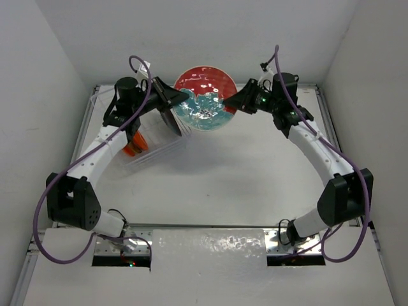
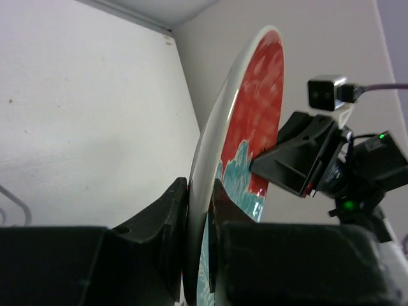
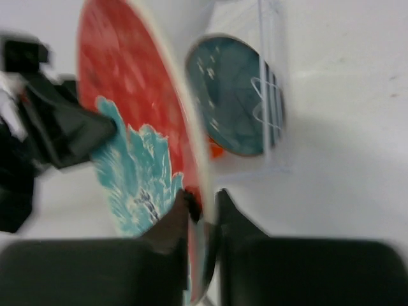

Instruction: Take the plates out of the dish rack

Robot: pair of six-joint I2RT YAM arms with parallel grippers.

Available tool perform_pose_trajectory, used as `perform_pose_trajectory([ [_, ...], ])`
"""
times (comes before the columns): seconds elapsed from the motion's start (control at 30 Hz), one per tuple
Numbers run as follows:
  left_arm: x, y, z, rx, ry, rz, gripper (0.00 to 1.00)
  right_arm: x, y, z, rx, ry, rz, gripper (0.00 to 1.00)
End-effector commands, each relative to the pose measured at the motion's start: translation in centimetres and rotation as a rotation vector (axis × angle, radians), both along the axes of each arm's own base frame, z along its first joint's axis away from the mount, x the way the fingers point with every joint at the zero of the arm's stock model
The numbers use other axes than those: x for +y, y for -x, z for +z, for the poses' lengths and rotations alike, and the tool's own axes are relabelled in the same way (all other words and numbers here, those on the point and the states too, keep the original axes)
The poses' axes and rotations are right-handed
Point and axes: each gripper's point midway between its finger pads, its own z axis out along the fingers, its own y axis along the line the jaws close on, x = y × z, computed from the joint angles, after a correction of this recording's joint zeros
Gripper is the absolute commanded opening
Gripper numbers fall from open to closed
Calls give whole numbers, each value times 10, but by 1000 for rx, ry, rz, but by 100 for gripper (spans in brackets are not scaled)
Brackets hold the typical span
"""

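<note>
A large round plate [image 1: 205, 95] with a red and teal face is held upright in the air at the back of the table. My left gripper [image 1: 183, 100] is shut on its left rim; in the left wrist view the fingers [image 2: 167, 220] pinch the white rim [image 2: 223, 137]. My right gripper [image 1: 227, 105] grips the right rim, with its fingers tight on both sides of the plate [image 3: 137, 121] in the blurred right wrist view. The clear dish rack [image 1: 156, 153] lies at the left. It holds a dark teal plate [image 3: 237, 95] and an orange plate [image 1: 134, 148].
White walls close in the table on the left, back and right. The left arm [image 1: 95, 153] reaches over the rack. The right arm [image 1: 319, 150] runs along the right side. A metal rail edges the table on the right [image 1: 331, 127].
</note>
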Motion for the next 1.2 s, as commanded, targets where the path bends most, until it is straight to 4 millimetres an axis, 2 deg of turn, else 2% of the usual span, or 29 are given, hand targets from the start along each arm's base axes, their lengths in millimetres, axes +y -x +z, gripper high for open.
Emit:
perform_pose_trajectory([
  [0.0,-17,20,102,-295,162,-126,0,24,15,25,-64,-154,147,3],
  [0.07,-17,15,93,-267,132,-114,13,19,11,31,-73,-188,130,0],
  [0.13,-12,6,93,-287,67,-67,40,10,4,28,-56,-179,86,0],
  [0.17,-9,3,81,-238,24,-45,46,-2,-2,26,-44,-173,43,0],
  [0.2,0,-8,87,-277,-39,26,55,-14,-9,21,-24,-170,-15,0],
  [0.23,7,-15,82,-254,-84,73,88,-25,-14,19,-13,-175,-55,0],
  [0.27,16,-17,60,-155,-157,113,100,-47,-23,14,13,-185,-131,0],
  [0.3,32,-32,67,-180,-236,218,100,-61,-25,0,43,-179,-189,0],
  [0.33,42,-36,62,-151,-285,263,100,-79,-29,-2,44,-168,-274,0],
  [0.37,53,-35,45,-77,-355,298,100,-104,-35,-10,53,-150,-355,0],
  [0.4,71,-46,50,-68,-410,400,100,-117,-38,-18,62,-131,-405,0],
  [0.43,82,-42,34,-2,-491,423,100,-136,-40,-36,97,-85,-498,0],
  [0.47,98,-50,19,47,-565,495,100,-152,-42,-45,93,-37,-545,0],
  [0.5,105,-53,29,41,-600,523,100,-158,-41,-60,121,-9,-578,0],
  [0.53,111,-48,17,97,-658,518,100,-177,-47,-71,129,5,-637,0],
  [0.57,115,-56,-3,149,-720,522,100,-193,-52,-80,130,21,-693,0],
  [0.6,117,-60,7,134,-739,530,100,-201,-55,-90,137,30,-721,0],
  [0.7,120,-66,-13,204,-828,514,100,-228,-77,-109,111,77,-797,0],
  [0.73,121,-69,-15,208,-838,511,100,-230,-82,-115,124,84,-804,0],
  [0.77,119,-74,-19,216,-850,506,100,-239,-89,-132,148,108,-824,0],
  [0.8,120,-75,-25,228,-864,500,100,-246,-94,-135,146,121,-843,0],
  [0.93,115,-78,-50,266,-896,463,98,-283,-98,-174,227,104,-986,0],
  [0.97,115,-79,-60,286,-917,460,98,-287,-96,-195,272,95,-1004,0],
  [1.0,113,-80,-65,292,-927,455,96,-285,-98,-205,307,78,-992,3],
  [1.03,113,-81,-71,303,-934,448,95,-286,-99,-217,351,73,-983,15],
  [1.07,114,-83,-79,319,-947,453,94,-283,-111,-213,351,71,-950,44],
  [1.1,114,-84,-84,329,-953,452,89,-281,-113,-230,394,100,-924,55],
  [1.13,116,-87,-90,341,-967,455,85,-280,-105,-239,456,172,-912,77],
  [1.17,116,-88,-94,349,-973,454,84,-280,-98,-244,475,218,-916,77],
])
